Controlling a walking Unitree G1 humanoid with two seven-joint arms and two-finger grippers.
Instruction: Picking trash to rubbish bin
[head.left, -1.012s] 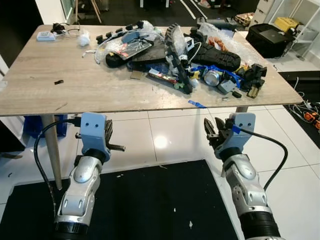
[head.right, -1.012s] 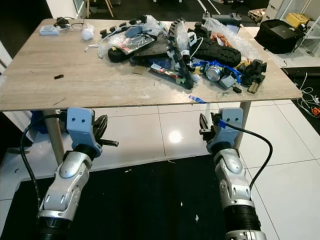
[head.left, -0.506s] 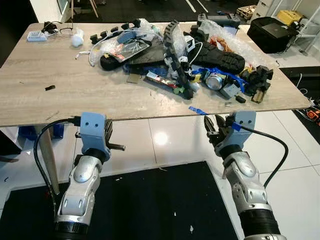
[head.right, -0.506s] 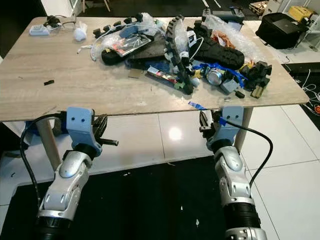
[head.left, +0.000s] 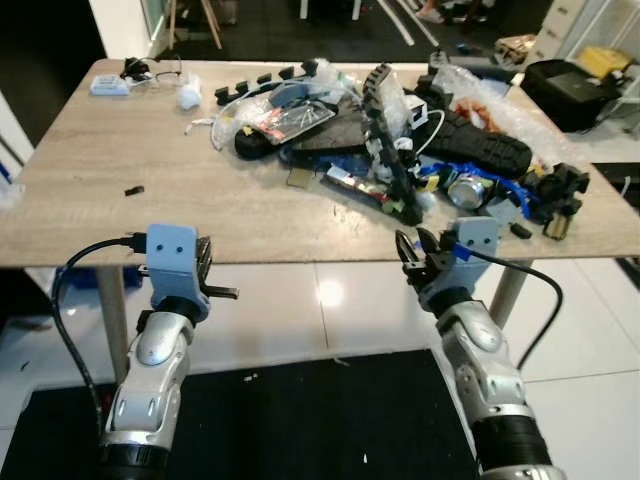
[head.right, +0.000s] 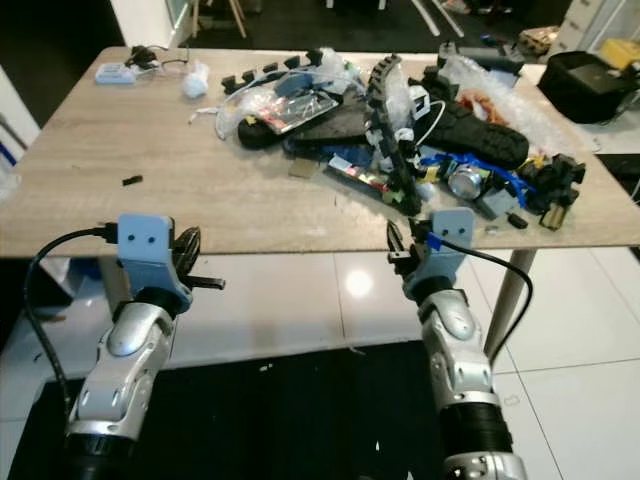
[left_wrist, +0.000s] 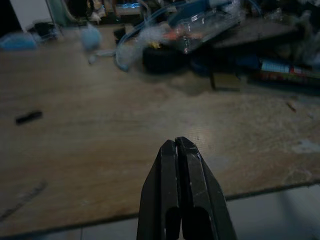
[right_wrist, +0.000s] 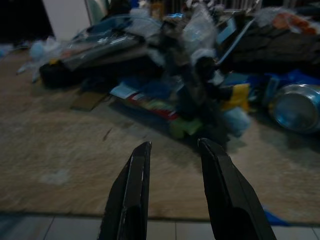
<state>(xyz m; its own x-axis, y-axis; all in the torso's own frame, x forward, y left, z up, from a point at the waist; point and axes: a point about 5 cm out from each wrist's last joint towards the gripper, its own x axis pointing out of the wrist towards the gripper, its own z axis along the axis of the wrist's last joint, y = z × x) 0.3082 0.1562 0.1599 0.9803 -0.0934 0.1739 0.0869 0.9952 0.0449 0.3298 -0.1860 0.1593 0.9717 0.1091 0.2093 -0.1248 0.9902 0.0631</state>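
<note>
1. Left eye view: a wooden table (head.left: 120, 215) stands on white tile; the trash pile (head.left: 400, 140) lies on its far right part, with a black shoe (head.left: 480, 150), a toothed black strip (head.left: 385, 130), a can (head.left: 467, 190) and clear plastic (head.left: 250, 110) tangled so closely that single pieces are hard to separate; a small white ball (head.left: 187, 97) and a white device (head.left: 108, 86) lie apart at the far left corner; a small black bit (head.left: 133, 190) lies alone on the bare left part; the left gripper (head.left: 205, 280) is held above table height at the near edge, its fingers mostly hidden behind its blue mount; the right gripper (head.left: 412, 262) sits above table height at the near edge in front of the pile, its tips in plain view; a black bag (head.left: 580, 95) at the right is wholly inside the frame; no bin can be made out.

2. Right eye view: the same scene; a black mat (head.right: 300, 420) lies on the floor beneath both arms; the table's right leg (head.right: 505, 300) shows behind the right arm's cable.

3. Left wrist view: dim; the left gripper's fingers (left_wrist: 170, 200) are pressed together, nothing between them, above the level of the near table edge; the pile beyond is blurred.

4. Right wrist view: dim and blurred; the right gripper's fingers (right_wrist: 135, 200) are spread with a clear gap, holding nothing; they point at the pile, with the can at one side, cut off by the frame.
</note>
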